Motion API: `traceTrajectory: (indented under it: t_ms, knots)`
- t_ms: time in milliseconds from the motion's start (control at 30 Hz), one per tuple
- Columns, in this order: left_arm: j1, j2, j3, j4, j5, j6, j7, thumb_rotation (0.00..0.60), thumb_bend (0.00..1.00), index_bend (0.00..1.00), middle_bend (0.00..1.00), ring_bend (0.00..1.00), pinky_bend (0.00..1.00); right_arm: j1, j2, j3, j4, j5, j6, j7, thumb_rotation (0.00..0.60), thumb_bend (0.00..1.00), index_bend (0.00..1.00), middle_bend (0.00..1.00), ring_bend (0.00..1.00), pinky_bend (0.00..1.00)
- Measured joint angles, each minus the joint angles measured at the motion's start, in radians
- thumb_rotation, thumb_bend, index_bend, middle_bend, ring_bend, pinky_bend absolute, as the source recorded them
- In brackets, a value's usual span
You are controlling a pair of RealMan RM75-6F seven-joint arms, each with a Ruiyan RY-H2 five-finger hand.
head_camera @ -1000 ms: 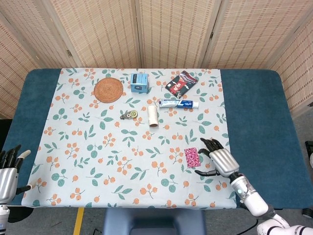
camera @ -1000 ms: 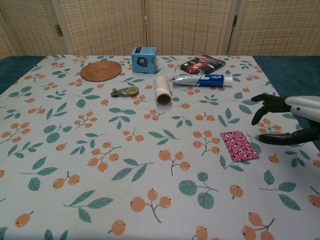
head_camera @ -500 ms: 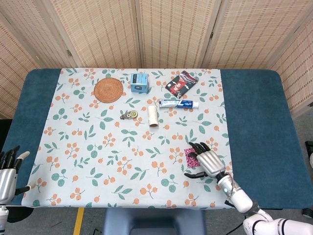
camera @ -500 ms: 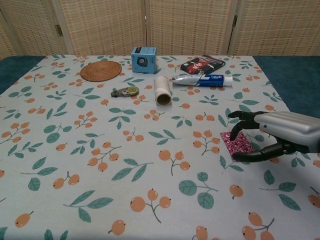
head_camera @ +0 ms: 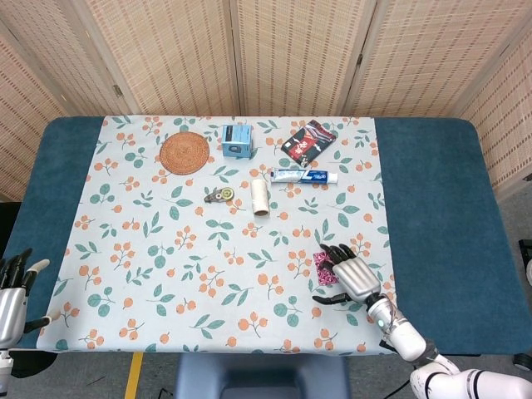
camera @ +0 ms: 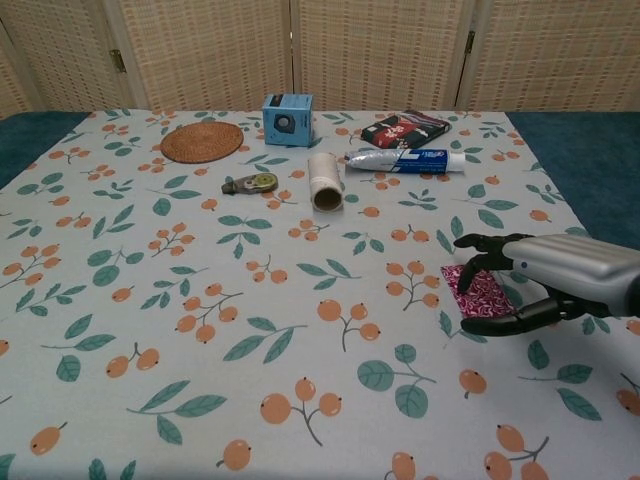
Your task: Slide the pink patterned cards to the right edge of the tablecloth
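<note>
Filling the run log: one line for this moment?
right robot hand: over pink patterned cards, contact unclear | left robot hand: idle, open

Right hand (head_camera: pixel 352 273) sits over the pink patterned cards (head_camera: pixel 322 265), near right on the tablecloth (head_camera: pixel 166 249), fingers spread across them, thumb on the near side. Left hand (head_camera: pixel 15 291) is off the desk's near left corner, fingers apart, holding nothing.

The tablecloth (head_camera: pixel 166 249) is patterned with orange berries and green leaves on pale grey. Magenta and white speckling is seen on the pink patterned cards (camera: pixel 478 289), near right.
</note>
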Motion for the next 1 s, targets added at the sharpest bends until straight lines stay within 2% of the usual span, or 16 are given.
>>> traceTrajectory:
  t_ms: [700, 1000]
  knots:
    - [0.001, -0.008, 0.004, -0.011, 0.007, -0.002, 0.013, 0.6, 0.17, 0.25, 0.06, 0.09, 0.0, -0.068, 0.072, -0.031, 0.029, 0.023, 0.074, 0.053, 0.127, 0.22, 0.27, 0.02, 0.0, 0.0]
    - [0.002, -0.006, 0.004, -0.014, 0.01, 0.0, 0.013, 0.6, 0.17, 0.25, 0.06, 0.09, 0.0, -0.06, 0.069, -0.04, -0.01, -0.051, 0.088, 0.076, 0.127, 0.22, 0.27, 0.02, 0.0, 0.0]
